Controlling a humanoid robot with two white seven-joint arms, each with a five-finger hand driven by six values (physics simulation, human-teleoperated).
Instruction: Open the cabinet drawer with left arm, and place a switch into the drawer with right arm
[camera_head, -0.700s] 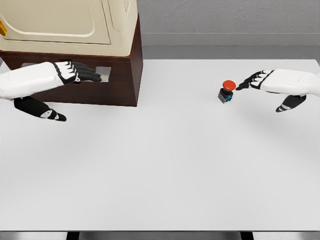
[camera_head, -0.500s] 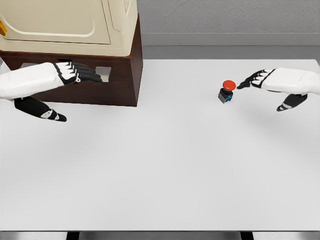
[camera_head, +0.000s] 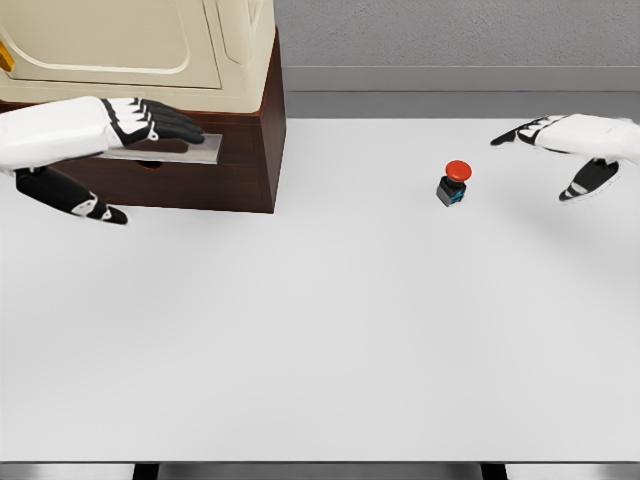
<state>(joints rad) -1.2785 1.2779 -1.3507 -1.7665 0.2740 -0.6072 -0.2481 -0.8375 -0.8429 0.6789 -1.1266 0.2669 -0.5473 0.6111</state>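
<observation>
Two hands show: left hand (camera_head: 150, 122) lies flat, fingers spread, on the drawer (camera_head: 165, 153) at the table's (camera_head: 330, 330) far-left corner; right hand (camera_head: 560, 135) hovers spread near the switch (camera_head: 454, 184).

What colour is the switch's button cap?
Red, on a dark body with blue: the switch, head view.

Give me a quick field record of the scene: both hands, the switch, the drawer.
left robot hand: fingers laid on the grey metal drawer handle, not visibly curled around it
right robot hand: open, up and right of the switch, holding nothing
red-capped push-button switch with black base: upright on the white table, untouched
dark brown wooden cabinet drawer: looks closed
cream appliance: sits on top of the cabinet
</observation>
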